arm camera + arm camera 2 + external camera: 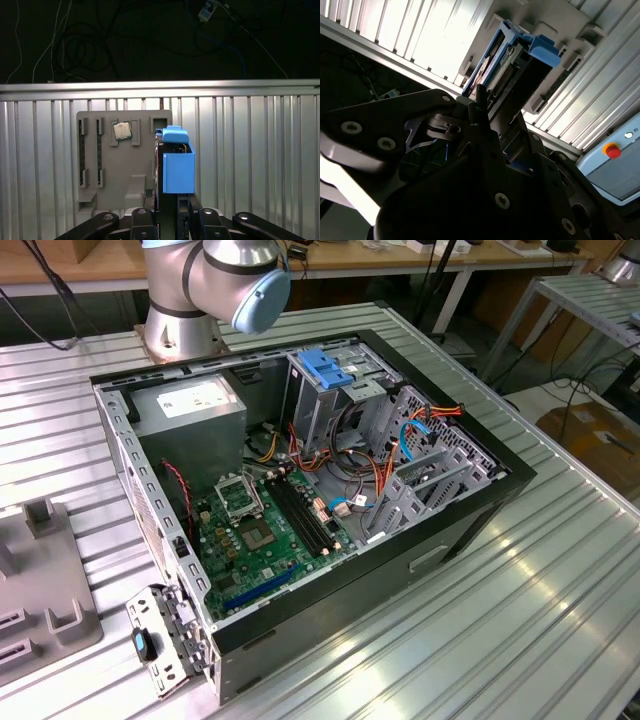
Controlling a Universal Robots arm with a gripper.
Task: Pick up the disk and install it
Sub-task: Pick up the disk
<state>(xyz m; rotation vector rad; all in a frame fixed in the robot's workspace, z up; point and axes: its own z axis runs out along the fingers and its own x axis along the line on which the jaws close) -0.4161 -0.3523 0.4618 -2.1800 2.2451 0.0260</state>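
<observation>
Standing on edge in your gripper, above the grey holder on the desk: disk. Hand lined up at its near end; clamped on it.

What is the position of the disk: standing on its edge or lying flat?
Standing on its edge. In the first wrist view the disk is held upright in the gripper, above the grey holder, its thin blue-framed side showing.
</observation>
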